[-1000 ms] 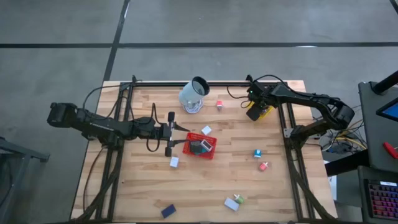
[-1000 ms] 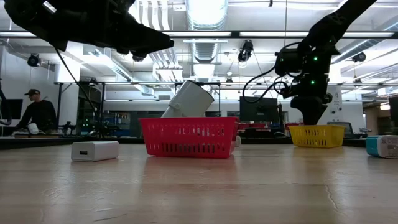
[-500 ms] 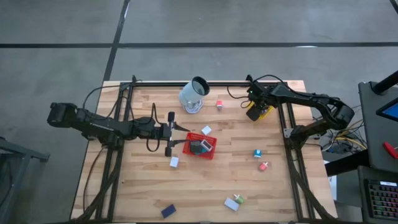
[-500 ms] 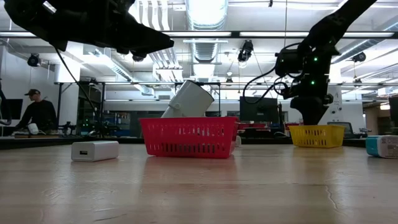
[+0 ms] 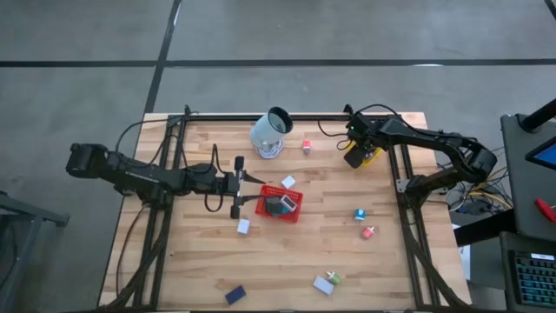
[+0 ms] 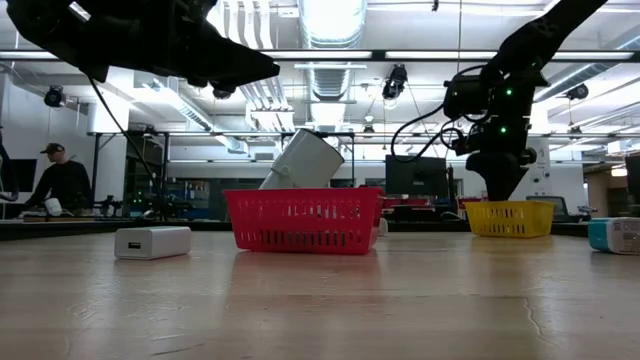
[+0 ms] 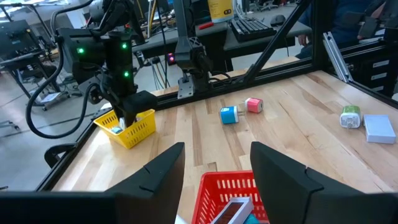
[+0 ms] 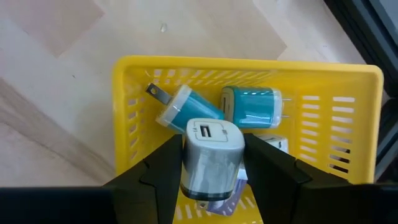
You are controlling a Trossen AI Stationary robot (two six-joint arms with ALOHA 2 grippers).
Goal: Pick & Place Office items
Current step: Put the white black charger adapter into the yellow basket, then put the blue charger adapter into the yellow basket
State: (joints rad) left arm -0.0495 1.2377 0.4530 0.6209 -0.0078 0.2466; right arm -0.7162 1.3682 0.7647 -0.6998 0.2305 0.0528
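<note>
Wooden slatted table [image 5: 287,261], black frame rails along both sides. Red mesh tray [image 5: 281,203] lies just ahead of the left gripper [image 5: 240,187]; yellow mesh tray [image 5: 365,155] sits directly under the right gripper [image 5: 354,149], at the table's far corner. Pale cup [image 5: 271,132] tipped on its side, beyond the left gripper. White charger block [image 5: 243,226] just beside the left gripper. Teal block [image 5: 359,214] and pink-red block [image 5: 368,232] well apart from both grippers. Dark blue block [image 5: 234,295], white flat block [image 5: 324,284] and green piece [image 5: 334,278] near the front edge.
</note>
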